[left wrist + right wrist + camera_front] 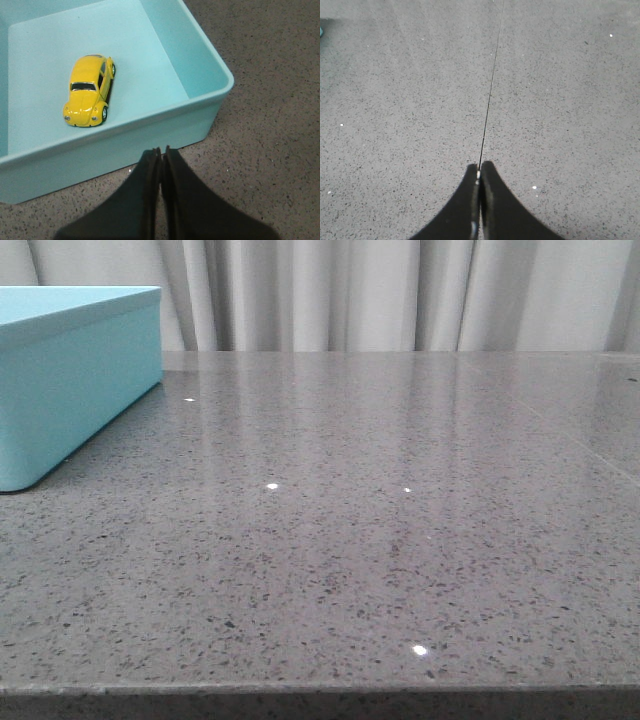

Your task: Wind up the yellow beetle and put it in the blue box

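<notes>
The yellow beetle [89,91] stands on its wheels on the floor inside the blue box [165,127], apart from the walls. My left gripper [161,150] is shut and empty, outside the box, just above its near wall. My right gripper [479,167] is shut and empty over bare grey tabletop, with no task object beneath it. In the front view the blue box [70,380] shows at the far left; its inside and the beetle are hidden there, and neither gripper shows.
The grey speckled table [350,540] carries only the box in view. A thin seam [491,90] runs across the tabletop under the right gripper. The table's front edge [320,688] is near the camera. White curtains [400,290] hang behind.
</notes>
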`<state>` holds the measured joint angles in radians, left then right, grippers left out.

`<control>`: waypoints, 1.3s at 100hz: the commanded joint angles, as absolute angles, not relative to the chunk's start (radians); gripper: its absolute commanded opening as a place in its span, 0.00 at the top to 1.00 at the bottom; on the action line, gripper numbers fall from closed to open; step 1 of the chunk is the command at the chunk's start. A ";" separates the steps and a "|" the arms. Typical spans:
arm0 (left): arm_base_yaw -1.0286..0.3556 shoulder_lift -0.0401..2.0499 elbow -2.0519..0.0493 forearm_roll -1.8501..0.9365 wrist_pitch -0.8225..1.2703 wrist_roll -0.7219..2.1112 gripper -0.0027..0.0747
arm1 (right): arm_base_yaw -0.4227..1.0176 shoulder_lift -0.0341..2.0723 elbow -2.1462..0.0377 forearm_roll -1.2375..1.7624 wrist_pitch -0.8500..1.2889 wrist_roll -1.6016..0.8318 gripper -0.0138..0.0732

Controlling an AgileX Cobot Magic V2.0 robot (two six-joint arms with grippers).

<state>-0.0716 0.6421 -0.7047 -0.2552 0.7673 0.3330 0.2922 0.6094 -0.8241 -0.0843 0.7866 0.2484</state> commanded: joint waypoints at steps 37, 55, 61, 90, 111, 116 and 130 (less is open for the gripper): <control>-0.070 0.282 -0.415 -0.309 0.494 0.326 0.99 | 0.292 0.421 -0.542 -0.098 0.428 0.239 0.92; -0.070 0.251 -0.409 -0.312 0.472 0.326 0.99 | 0.292 0.411 -0.503 -0.098 0.390 0.239 0.92; -0.070 0.251 -0.409 -0.312 0.481 0.326 0.99 | 0.292 0.411 -0.503 -0.098 0.390 0.239 0.92; -0.070 0.253 -0.409 -0.312 0.483 0.326 0.99 | 0.292 0.411 -0.503 -0.098 0.400 0.239 0.92; -0.070 0.255 -0.409 -0.312 0.483 0.326 0.99 | 0.292 0.411 -0.503 -0.098 0.400 0.239 0.92; -0.070 0.255 -0.409 -0.312 0.483 0.326 0.99 | 0.292 0.411 -0.503 -0.098 0.400 0.239 0.92; -0.070 0.255 -0.409 -0.312 0.483 0.326 0.99 | 0.292 0.411 -0.503 -0.098 0.400 0.239 0.92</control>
<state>-0.0716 0.2414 -0.3861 -0.2909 0.5540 0.3330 0.2922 0.4077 -0.4772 -0.0843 0.4821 0.2484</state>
